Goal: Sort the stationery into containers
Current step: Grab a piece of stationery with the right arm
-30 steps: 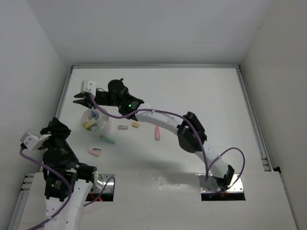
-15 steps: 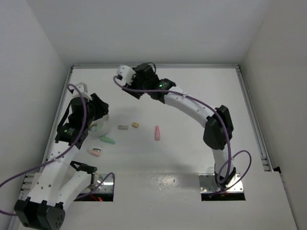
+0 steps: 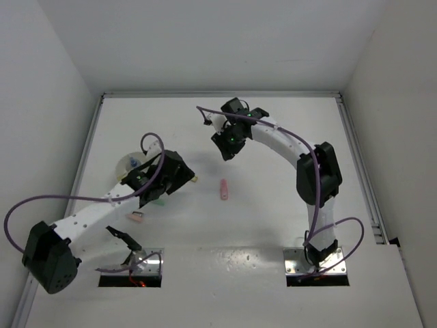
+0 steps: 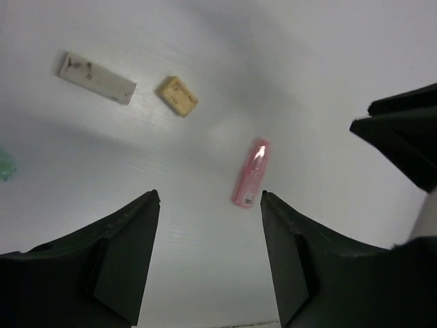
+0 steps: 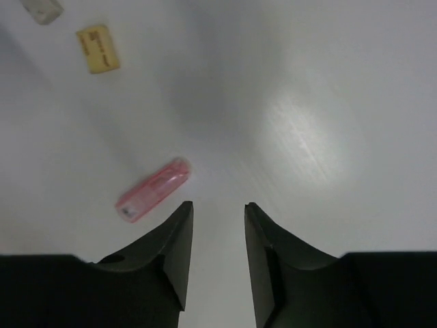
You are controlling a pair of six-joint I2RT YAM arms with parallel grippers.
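Black fingers [image 4: 123,266] of the left gripper [image 4: 208,253] stand spread wide with nothing between them, only bare white table [image 4: 328,82] showing in the gap. Just ahead of the right-hand finger a pink marker [image 4: 251,172] lies flat, pointing roughly along the gripper's line and touching neither finger. Farther ahead and to the left sit a tan block [image 4: 177,96] and, beside it but apart, a pale grey block [image 4: 95,78]. A sliver of a green marker [image 4: 5,165] shows at the far left edge. The right gripper [image 5: 217,246] has its jaws parted by a narrow gap and holds nothing. The same pink marker lies slanted just ahead and left of its left finger, and the tan and grey blocks lie well beyond at the upper left. Seen from above, both grippers hang over the middle of the table with the pink marker near each. The white bowl [image 3: 123,164] sits behind the left arm, partly hidden, and a second pink item [image 3: 135,217] lies on that arm's near side
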